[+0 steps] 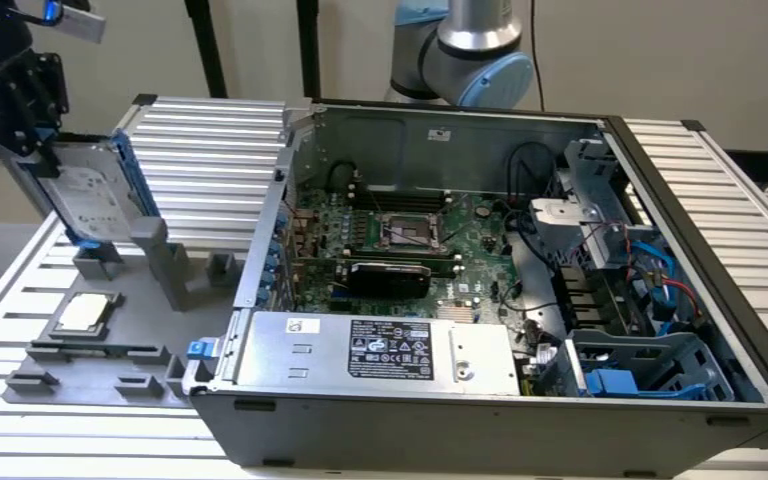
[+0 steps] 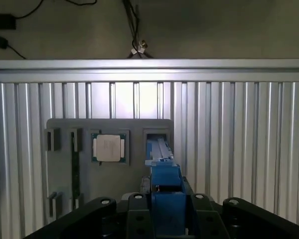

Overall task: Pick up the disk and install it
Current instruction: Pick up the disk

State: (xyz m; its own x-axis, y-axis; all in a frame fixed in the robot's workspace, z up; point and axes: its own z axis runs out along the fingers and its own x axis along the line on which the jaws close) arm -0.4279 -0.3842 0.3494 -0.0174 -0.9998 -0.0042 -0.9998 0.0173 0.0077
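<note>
Silver-grey arm [image 1: 475,35], tubular, rounded joints closed by pale blue caps [image 1: 518,75]. Matte black gripper [image 2: 168,219], blocky and angular. Round silver screws [image 2: 105,201] sit on both sides of its housing.

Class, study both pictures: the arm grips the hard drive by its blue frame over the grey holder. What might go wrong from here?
1. The pincer clamps the disk by its upper end, so it hangs tilted and might slip or swing.
2. Its lower end is near the grey holder; it might catch there and jolt the chip resting in it.
3. Loose blue cables inside the computer case might snag anything lowered in.
</note>
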